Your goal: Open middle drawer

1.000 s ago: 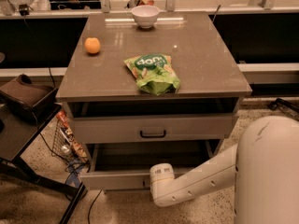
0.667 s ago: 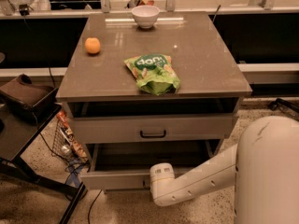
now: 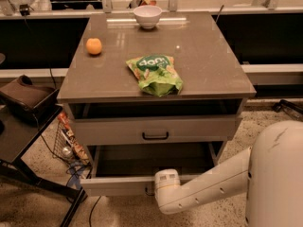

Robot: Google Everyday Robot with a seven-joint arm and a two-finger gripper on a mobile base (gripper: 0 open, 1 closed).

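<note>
The middle drawer (image 3: 118,186) stands pulled out from the cabinet, with its pale front towards me and a dark grey inside behind it. My gripper (image 3: 156,188) is at the centre of that front, where the white wrist (image 3: 165,186) of my arm ends and covers it. The drawer's handle is partly hidden behind the wrist. Above it, the taller-fronted drawer (image 3: 154,129) with a black bar handle (image 3: 155,136) is pushed in.
On the cabinet top (image 3: 208,65) lie a green snack bag (image 3: 155,74), an orange (image 3: 93,46) and a white bowl (image 3: 147,16). A dark side table (image 3: 21,131) stands at the left, with a wire basket (image 3: 66,143) and cables on the floor. My white arm (image 3: 274,174) fills the lower right.
</note>
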